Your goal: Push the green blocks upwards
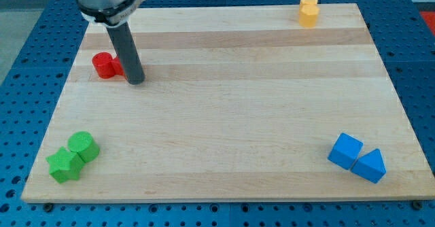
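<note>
Tip: my tip (136, 81) rests on the tabletop (224, 105) at the view's upper left, just beside the red block (105, 64), on its right; touching or a hair apart cannot be told.
Jaws: none on this rig, only a bare rod; nothing clenched, nothing grasped, nothing to release.
Green pair: green cylinder-like block (83, 146) and green star-like block (64, 164) sit touching at the view's lower left corner, well apart from the tip.
Why so placed: greens lie close to the bottom edge, so plenty of bare wood above for an upward push; little room below for the tip to slip in behind, by the look of it.
Task state: apparently not begun; tip stands above the greens, on the wrong side for pushing upwards.
Bystanders: yellow block (308, 11) at the top right edge; blue cube (345, 151) and blue triangular block (370, 166) touching at the lower right; all well clear of the likely path.
Hidden: right part of the red block covered by the rod, shape unclear.
Cut off: arm above the metal collar out of frame.
Hard to make out: exact outline of the yellow block.
</note>
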Controlling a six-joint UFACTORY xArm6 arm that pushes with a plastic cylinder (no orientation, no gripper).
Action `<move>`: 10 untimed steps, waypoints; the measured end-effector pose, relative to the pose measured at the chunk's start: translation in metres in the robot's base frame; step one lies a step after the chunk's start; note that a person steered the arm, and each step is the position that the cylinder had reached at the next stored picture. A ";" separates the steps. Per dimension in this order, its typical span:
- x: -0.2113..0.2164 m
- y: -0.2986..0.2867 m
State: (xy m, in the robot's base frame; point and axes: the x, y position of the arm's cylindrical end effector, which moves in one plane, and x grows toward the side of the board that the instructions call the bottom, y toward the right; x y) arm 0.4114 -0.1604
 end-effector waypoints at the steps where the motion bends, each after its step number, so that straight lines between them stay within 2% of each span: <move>1: 0.026 0.040; 2: 0.043 0.038; 3: 0.046 -0.018; 4: 0.072 -0.097; 5: 0.083 -0.142; 7: 0.111 -0.144; 8: 0.178 -0.143; 9: 0.197 -0.143; 10: 0.198 -0.121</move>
State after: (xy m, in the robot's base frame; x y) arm 0.6097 -0.2818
